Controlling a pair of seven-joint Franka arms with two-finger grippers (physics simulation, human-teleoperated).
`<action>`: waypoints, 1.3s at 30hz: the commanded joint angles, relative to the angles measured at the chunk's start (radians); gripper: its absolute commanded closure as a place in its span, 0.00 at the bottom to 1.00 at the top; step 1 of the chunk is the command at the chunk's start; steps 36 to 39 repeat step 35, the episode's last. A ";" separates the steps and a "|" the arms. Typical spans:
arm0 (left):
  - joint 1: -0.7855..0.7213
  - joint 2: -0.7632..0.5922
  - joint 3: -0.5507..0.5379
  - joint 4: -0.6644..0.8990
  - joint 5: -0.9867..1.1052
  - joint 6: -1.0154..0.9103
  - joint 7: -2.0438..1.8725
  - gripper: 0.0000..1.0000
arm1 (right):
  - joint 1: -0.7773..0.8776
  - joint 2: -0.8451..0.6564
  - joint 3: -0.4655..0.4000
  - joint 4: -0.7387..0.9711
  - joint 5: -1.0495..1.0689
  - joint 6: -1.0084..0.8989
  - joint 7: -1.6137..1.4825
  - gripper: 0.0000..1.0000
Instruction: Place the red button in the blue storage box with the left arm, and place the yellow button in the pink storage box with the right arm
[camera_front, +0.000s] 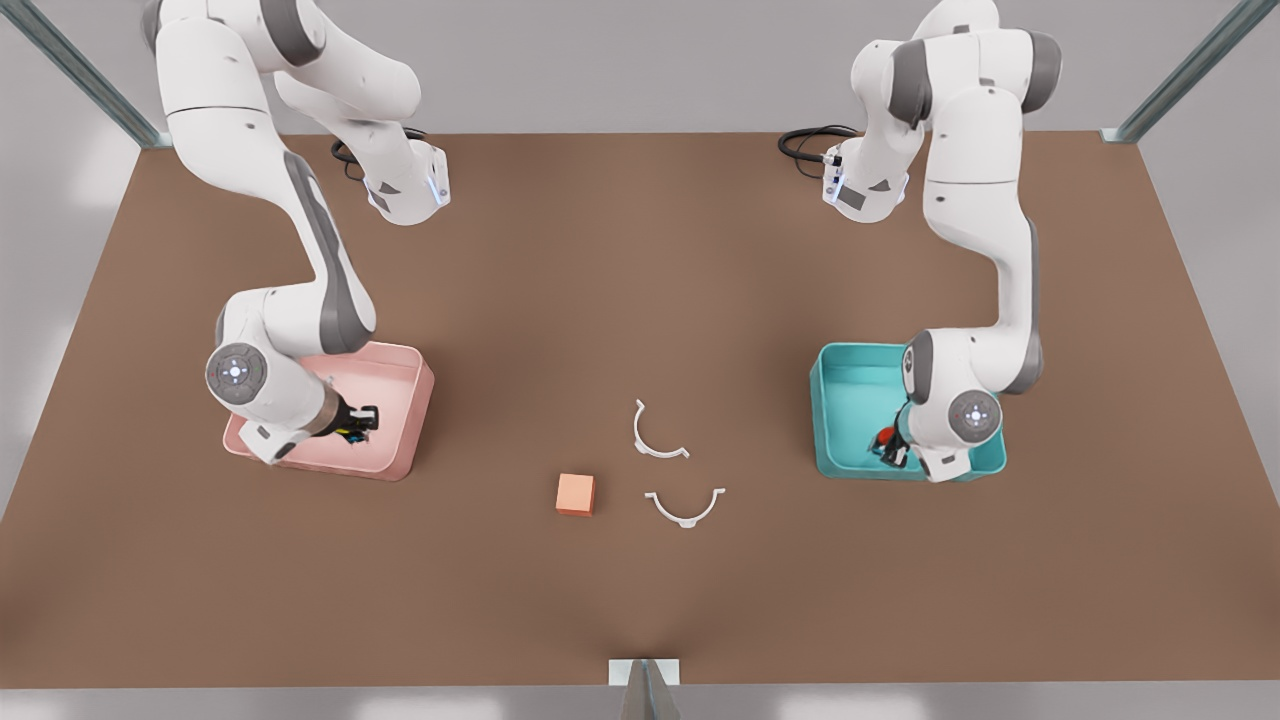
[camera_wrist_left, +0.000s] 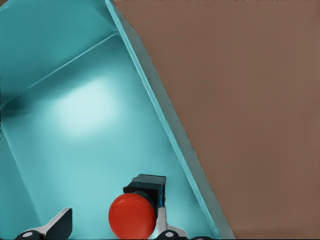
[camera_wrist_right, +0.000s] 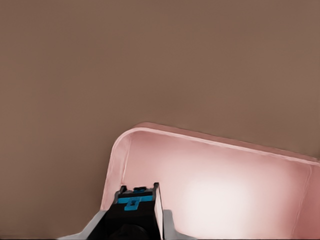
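The red button (camera_wrist_left: 132, 216) sits inside the blue storage box (camera_wrist_left: 65, 125); my left gripper (camera_wrist_left: 107, 231) has its fingers (camera_wrist_left: 56, 226) spread, one touching the button's base, the other apart. The yellow button (camera_front: 352, 434) is pinched in my right gripper (camera_front: 358, 424), above the pink storage box (camera_front: 405, 420). An orange cube (camera_front: 575, 494) lies on the table (camera_front: 620, 260).

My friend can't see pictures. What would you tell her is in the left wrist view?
The red button sits over the floor of the blue storage box, between the left gripper's open fingers, one finger clearly apart from it and the other right beside it. Past the box's wall lies the bare brown table.
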 joint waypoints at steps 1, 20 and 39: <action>-0.001 -0.035 0.000 0.000 -0.001 -0.061 0.190 0.00 | -0.013 -0.004 0.000 -0.021 -0.007 -0.039 -0.109 0.50; 0.203 -0.437 -0.267 0.494 0.182 -0.766 1.125 0.00 | 0.057 0.006 0.017 0.409 -0.031 -0.218 0.030 0.00; 0.221 -0.367 -0.305 0.519 0.185 -0.689 1.217 0.00 | -0.036 -0.169 0.016 0.369 0.050 -0.453 -0.051 0.00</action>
